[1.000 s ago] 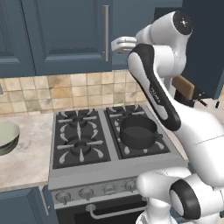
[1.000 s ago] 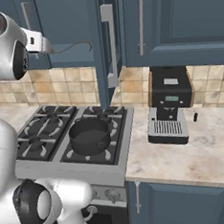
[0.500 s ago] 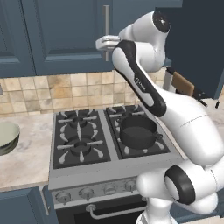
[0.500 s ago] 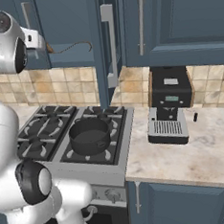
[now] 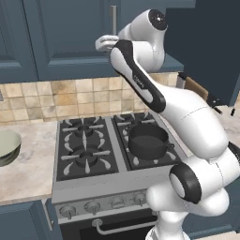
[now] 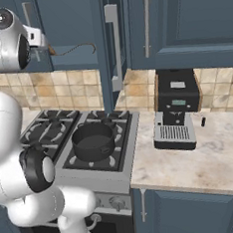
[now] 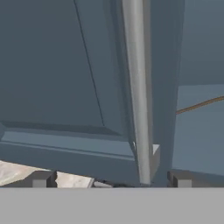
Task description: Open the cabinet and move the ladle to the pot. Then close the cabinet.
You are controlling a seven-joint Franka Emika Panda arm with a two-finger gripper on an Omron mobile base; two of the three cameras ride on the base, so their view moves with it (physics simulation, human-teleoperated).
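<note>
The cabinet's (image 6: 70, 22) right door stands open as the spread gripper (image 7: 111, 181) has swung left, seemingly toward the left door's handle (image 7: 138, 92).

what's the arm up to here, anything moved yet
The arm has its open gripper up at the cabinet, lined up with the left door's silver handle. The right door already stands swung out. The ladle lies inside on the shelf, its thin handle showing. The pot sits empty on the stove's front right burner. So nothing but the right door has been moved yet.
</note>
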